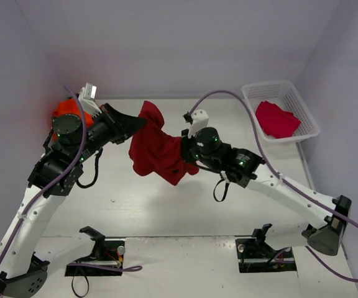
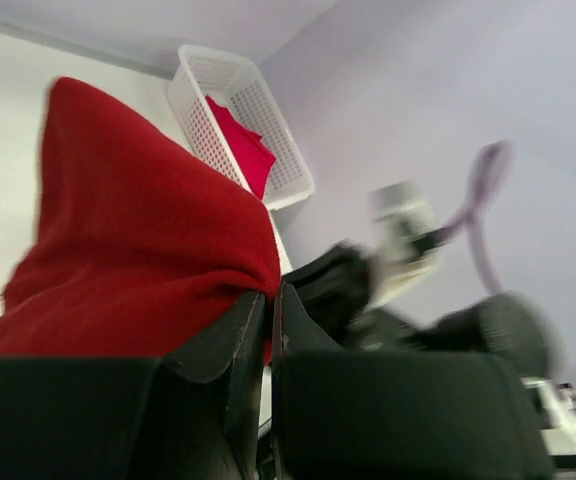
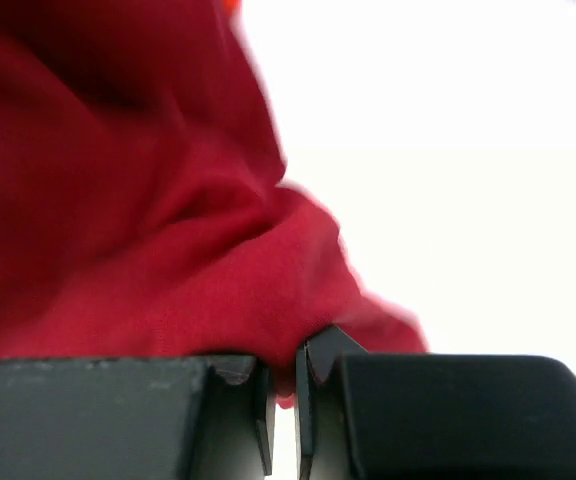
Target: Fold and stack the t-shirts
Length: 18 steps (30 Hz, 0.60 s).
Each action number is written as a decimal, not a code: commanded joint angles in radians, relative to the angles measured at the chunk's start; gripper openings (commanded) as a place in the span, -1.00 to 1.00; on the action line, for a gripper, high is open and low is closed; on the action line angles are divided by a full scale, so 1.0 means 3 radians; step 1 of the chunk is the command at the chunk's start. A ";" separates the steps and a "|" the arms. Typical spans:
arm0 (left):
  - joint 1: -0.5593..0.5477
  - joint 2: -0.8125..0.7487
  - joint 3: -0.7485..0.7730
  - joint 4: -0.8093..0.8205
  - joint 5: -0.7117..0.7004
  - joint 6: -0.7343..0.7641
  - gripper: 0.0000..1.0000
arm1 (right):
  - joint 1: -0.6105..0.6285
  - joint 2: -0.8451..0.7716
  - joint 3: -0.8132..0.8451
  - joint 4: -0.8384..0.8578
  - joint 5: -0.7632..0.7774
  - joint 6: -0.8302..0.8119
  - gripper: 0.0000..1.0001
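Note:
A large dark red t-shirt (image 1: 157, 149) hangs bunched in the air between my two grippers above the table's middle. My left gripper (image 1: 143, 122) is shut on its upper left edge; the cloth (image 2: 138, 240) fills the left part of the left wrist view above the jaws (image 2: 269, 300). My right gripper (image 1: 185, 152) is shut on its right edge; the cloth (image 3: 148, 240) is pinched between the jaws (image 3: 283, 365). A bright orange t-shirt (image 1: 64, 112) lies at the far left, mostly hidden behind my left arm. A crimson t-shirt (image 1: 277, 119) lies in the basket.
A white lattice basket (image 1: 309, 121) stands at the back right corner; it also shows in the left wrist view (image 2: 283, 165). Purple cables trail from both arms. Walls close in the table on the left, back and right.

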 commanded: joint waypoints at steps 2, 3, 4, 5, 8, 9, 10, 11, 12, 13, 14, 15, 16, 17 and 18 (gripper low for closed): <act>-0.0145 0.0004 -0.0245 0.0425 -0.0146 -0.0014 -0.91 | 0.0007 -0.0172 0.0730 -0.0490 0.0305 -0.0139 -1.00; -0.0155 0.0014 -0.0342 0.0425 -0.0162 -0.0014 -0.72 | 0.0007 -0.0167 0.0807 -0.0521 0.0300 -0.0144 -1.00; -0.0165 0.0004 -0.0409 0.0450 -0.0157 -0.0035 -0.57 | -0.0003 -0.0147 0.0894 -0.0587 0.0285 -0.0149 -1.00; -0.0165 -0.0001 -0.0475 0.0481 -0.0136 -0.0050 -0.37 | -0.0008 -0.0126 0.0991 -0.0628 0.0285 -0.0175 -1.00; -0.0201 -0.0037 -0.0680 0.0573 -0.0146 -0.0096 0.36 | -0.0039 0.0062 0.1385 -0.0756 0.0285 -0.0256 -1.00; -0.0206 -0.0042 -0.0711 0.0573 -0.0146 -0.0101 0.44 | -0.0049 0.0098 0.1477 -0.0781 0.0275 -0.0282 -1.00; -0.0206 -0.0062 -0.0757 0.0573 -0.0151 -0.0106 0.52 | -0.0085 0.0139 0.1650 -0.0822 0.0260 -0.0303 -1.00; -0.0206 -0.0078 -0.0767 0.0558 -0.0157 -0.0106 0.56 | -0.0110 0.0180 0.1728 -0.0843 0.0224 -0.0328 -1.00; -0.0206 -0.0088 -0.0778 0.0553 -0.0152 -0.0116 0.57 | -0.0131 0.0236 0.1799 -0.0858 0.0208 -0.0359 -1.00; -0.0206 -0.0119 -0.0808 0.0542 -0.0146 -0.0122 0.56 | -0.0187 0.0262 0.1922 -0.0868 0.0188 -0.0379 -1.00; -0.0211 -0.0139 -0.0824 0.0537 -0.0131 -0.0132 0.57 | -0.0223 0.0288 0.1979 -0.0874 0.0157 -0.0400 -1.00; -0.0211 -0.0180 -0.0844 0.0547 -0.0101 -0.0193 0.57 | -0.0258 0.0344 0.2025 -0.0884 0.0147 -0.0430 -1.00; -0.0216 -0.0211 -0.0880 0.0568 -0.0085 -0.0219 0.57 | -0.0299 0.0370 0.2061 -0.0884 0.0127 -0.0446 -1.00; -0.0227 -0.0241 -0.0966 0.0623 -0.0080 -0.0249 0.57 | -0.0401 0.0400 0.2122 -0.0889 0.0076 -0.0461 -1.00; -0.0247 -0.0272 -0.1007 0.0639 -0.0080 -0.0305 0.57 | -0.0448 0.0446 0.2148 -0.0889 -0.0001 -0.0466 -1.00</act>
